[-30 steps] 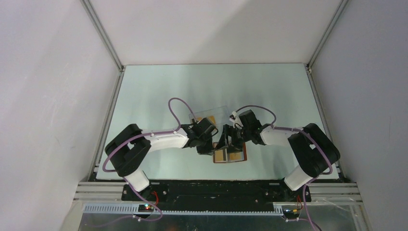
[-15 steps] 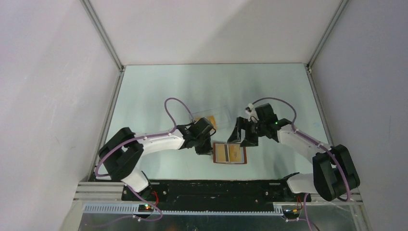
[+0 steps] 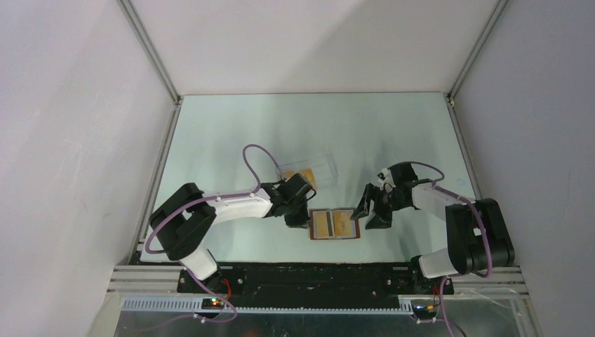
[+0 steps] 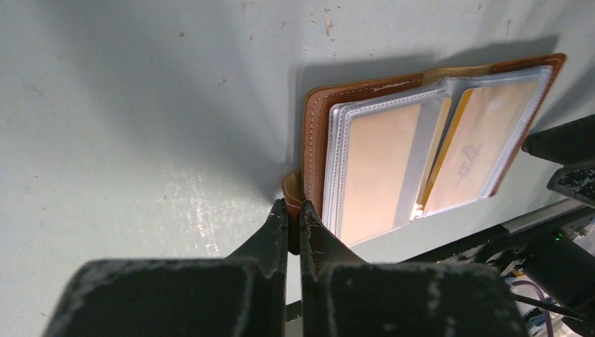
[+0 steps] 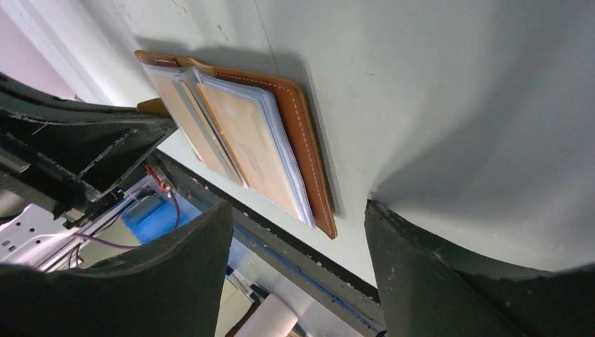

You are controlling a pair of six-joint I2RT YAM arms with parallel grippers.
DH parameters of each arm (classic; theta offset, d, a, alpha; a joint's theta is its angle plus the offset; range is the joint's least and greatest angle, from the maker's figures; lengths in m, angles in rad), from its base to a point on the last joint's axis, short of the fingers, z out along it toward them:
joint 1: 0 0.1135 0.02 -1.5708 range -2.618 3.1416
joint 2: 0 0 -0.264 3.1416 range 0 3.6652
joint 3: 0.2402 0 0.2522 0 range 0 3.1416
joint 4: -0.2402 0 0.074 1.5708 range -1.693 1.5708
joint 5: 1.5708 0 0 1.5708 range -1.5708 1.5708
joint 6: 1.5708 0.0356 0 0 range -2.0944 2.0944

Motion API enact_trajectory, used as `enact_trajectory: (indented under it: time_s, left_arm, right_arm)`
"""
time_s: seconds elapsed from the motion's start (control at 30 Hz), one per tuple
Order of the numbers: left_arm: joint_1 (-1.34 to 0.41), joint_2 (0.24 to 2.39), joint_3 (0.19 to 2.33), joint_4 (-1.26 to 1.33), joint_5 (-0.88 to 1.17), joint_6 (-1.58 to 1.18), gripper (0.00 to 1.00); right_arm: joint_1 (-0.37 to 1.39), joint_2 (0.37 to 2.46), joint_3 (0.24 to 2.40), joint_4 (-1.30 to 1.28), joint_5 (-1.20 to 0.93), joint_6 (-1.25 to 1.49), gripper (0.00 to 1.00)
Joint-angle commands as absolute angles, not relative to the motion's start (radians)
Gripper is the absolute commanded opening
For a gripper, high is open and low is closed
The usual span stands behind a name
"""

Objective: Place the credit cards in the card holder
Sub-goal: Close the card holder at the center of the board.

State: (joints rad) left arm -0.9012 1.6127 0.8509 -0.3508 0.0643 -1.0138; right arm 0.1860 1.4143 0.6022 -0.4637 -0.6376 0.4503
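Observation:
The brown leather card holder (image 3: 356, 226) lies open near the table's front edge, its clear sleeves facing up. Orange-gold credit cards (image 4: 375, 168) sit inside the sleeves on both halves, and they show again in the right wrist view (image 5: 245, 147). My left gripper (image 4: 295, 210) is shut on the holder's snap tab (image 4: 292, 188) at its left edge. In the top view the left gripper (image 3: 300, 217) touches the holder's left side. My right gripper (image 3: 370, 214) hangs open just right of the holder with nothing between its fingers. The holder's right edge (image 5: 305, 133) lies ahead of the right gripper (image 5: 298, 207).
A clear plastic box (image 3: 316, 168) stands just behind the left gripper, with an orange patch at its near edge. The table's front edge and the black base rail (image 3: 316, 270) run close below the holder. Grey walls enclose the table on three sides.
The right gripper has pulled off the holder, swinging right. The holder's sleeves now lie uncovered. The left gripper stays shut on the tab.

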Motion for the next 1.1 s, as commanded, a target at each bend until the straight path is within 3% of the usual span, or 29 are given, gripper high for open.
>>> enact_trajectory:
  time_s: [0.0,0.37,0.67,1.07]
  left_arm:
    - [-0.906,1.644,0.866,-0.345,0.07,-1.045,0.0]
    - [-0.907,1.652,0.862,-0.346,0.066,-1.03,0.0]
    - [-0.908,1.65,0.871,-0.346,0.067,-1.013,0.0]
    - [-0.91,1.631,0.882,-0.346,0.077,-0.999,0.0]
  right_arm:
    - [0.201,1.465,0.587,-0.397,-0.697,0.454,0.7]
    - [0.271,1.414,0.586,-0.268,-0.872,0.497,0.51]
    - [0.355,1.293,0.59,-0.124,-0.959,0.592,0.51]
    - [0.504,1.547,0.684,-0.075,-0.939,0.572,0.5]
